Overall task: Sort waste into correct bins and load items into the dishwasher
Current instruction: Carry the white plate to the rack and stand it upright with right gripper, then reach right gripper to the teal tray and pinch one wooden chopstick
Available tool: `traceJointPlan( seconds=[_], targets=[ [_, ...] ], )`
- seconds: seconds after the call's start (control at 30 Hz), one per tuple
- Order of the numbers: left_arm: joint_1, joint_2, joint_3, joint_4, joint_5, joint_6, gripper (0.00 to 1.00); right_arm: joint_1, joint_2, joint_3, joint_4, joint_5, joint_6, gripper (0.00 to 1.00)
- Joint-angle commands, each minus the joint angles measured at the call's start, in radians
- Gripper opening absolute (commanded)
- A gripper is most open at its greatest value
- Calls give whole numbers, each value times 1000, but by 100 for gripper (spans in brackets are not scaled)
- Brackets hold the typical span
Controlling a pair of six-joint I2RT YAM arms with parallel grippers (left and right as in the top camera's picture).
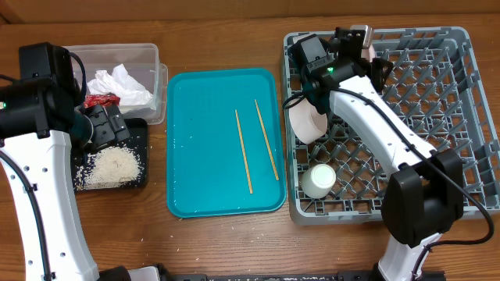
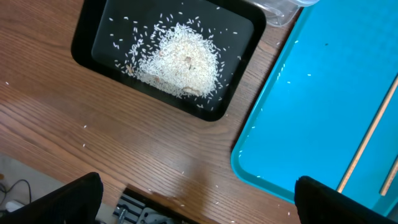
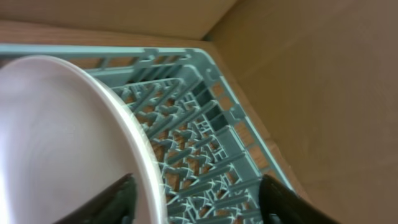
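My left gripper [image 1: 108, 127] [image 2: 199, 211] is open and empty above the black tray [image 1: 143, 140] [image 2: 87, 37], which holds a heap of rice crumbs [image 1: 116, 165] [image 2: 183, 62]. The clear tub [image 1: 150, 56] holds the white napkin [image 1: 121, 84] and the red wrapper [image 1: 100, 100]. Two chopsticks [image 1: 244, 152] [image 2: 367, 143] lie on the teal tray [image 1: 195, 187]. My right gripper [image 1: 362, 39] [image 3: 199, 199] is open inside the grey dish rack [image 1: 461, 47] [image 3: 242, 124], its fingers either side of the rim of a pale pink plate [image 3: 56, 137] standing on edge.
A white round dish [image 1: 306, 123] and a small white cup [image 1: 319, 179] sit in the rack's left side, under my right arm. Loose rice grains lie on the table and on the teal tray [image 2: 323, 81]. The table's front edge is nearer to me than my left gripper.
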Motion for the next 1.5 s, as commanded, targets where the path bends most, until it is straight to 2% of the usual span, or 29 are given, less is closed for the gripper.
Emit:
traceJointPlan(
  seconds=[0.0,0.13,0.27,0.37,0.4,0.57,0.7,0.77,0.9,1.17,1.33,1.47],
  targets=[
    [-1,5,-2,1,-12,-10,100,3,-37,14,3,-97,5,71],
    [-1,5,-2,1,-13,-10,100,3,-97,61,-12,-190,-6,81],
    [-1,5,-2,1,-12,-10,100,3,-174,128,-31,-329,-81,87],
    [-1,5,-2,1,-12,-10,100,3,-247,167,-33,-459,-99,99],
    [-1,5,-2,1,-12,-10,100,3,-265,173,-29,-494,-99,100],
    [-1,5,-2,1,-12,-10,100,3,-341,178,10,-758,-98,100],
    [-1,5,-2,1,-13,-10,100,7,-332,174,23,-1041,-99,100],
    [-1,5,-2,1,-12,-10,100,20,-315,174,18,-1112,-99,100],
    [-1,5,-2,1,-12,-10,100,82,-266,172,-5,-1173,-99,98],
    [-1,5,-2,1,-12,-10,100,240,-117,172,-29,-1173,-93,98],
    [-1,5,-2,1,-12,-10,100,270,-42,172,-88,-1183,-64,97],
    [-1,5,-2,1,-12,-10,100,270,23,167,-121,-1216,-64,92]
  ],
)
